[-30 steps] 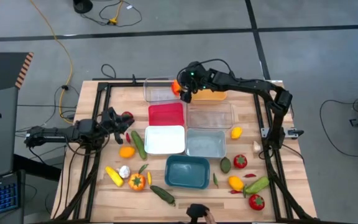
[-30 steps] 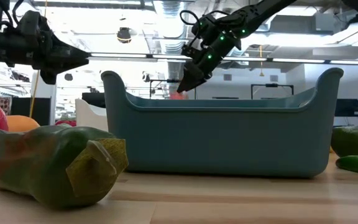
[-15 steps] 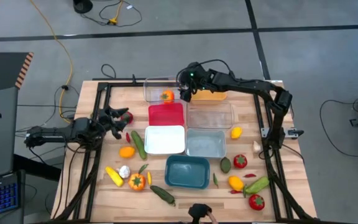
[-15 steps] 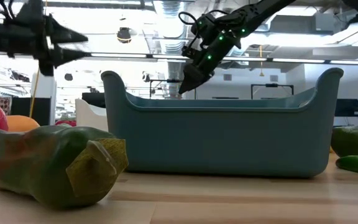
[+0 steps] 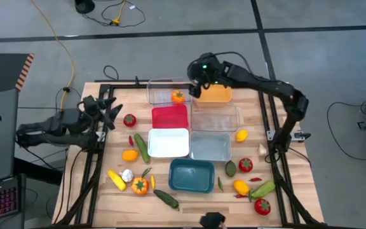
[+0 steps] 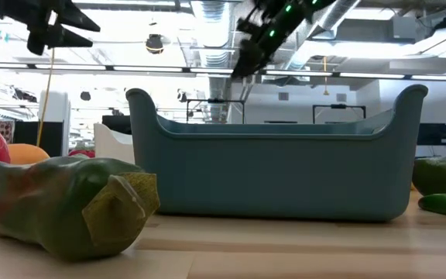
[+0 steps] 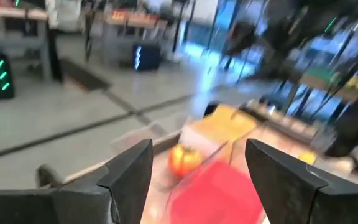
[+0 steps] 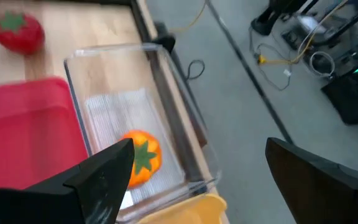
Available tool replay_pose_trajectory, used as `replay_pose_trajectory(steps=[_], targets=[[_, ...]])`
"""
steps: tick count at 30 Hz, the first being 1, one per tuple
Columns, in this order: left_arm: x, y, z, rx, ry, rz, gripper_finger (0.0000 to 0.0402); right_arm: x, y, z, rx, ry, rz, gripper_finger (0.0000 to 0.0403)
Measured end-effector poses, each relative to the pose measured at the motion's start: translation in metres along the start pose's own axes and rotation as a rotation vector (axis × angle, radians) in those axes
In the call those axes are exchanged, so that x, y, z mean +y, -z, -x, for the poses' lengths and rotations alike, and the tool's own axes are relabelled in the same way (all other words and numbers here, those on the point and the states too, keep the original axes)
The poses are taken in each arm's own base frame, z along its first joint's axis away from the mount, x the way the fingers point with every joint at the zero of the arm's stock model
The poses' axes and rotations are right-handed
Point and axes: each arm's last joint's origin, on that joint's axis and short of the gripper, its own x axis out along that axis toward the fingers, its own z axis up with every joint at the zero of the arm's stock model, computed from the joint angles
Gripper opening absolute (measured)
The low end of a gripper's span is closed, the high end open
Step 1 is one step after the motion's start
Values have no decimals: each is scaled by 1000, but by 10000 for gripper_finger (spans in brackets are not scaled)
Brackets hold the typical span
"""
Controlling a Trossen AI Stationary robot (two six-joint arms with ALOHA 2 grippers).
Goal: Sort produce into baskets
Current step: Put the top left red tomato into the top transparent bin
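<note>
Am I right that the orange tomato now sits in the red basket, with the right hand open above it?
Not quite: the orange tomato sits in the clear basket, as the high view shows, beside the red basket. The right hand is indeed open above.

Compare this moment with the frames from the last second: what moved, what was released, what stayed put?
The right gripper let go of the orange tomato, which now lies in the far clear basket; the gripper rose and drew back toward the orange basket, jaws open. The left gripper opened, leaving the red tomato on the table, and pulled back to the left edge. Everything else kept its place.
</note>
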Motion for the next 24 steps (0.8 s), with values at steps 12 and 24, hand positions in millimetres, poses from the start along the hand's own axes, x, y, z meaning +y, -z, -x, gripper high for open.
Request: replay_pose_trajectory(steps=[12, 24], targets=[[-22, -28, -30, 499, -222, -75, 244, -5, 3, 87, 46, -56, -37, 388], [-13, -8, -83, 867, -393, -96, 244, 15, 43, 131, -44, -153, -93, 388]])
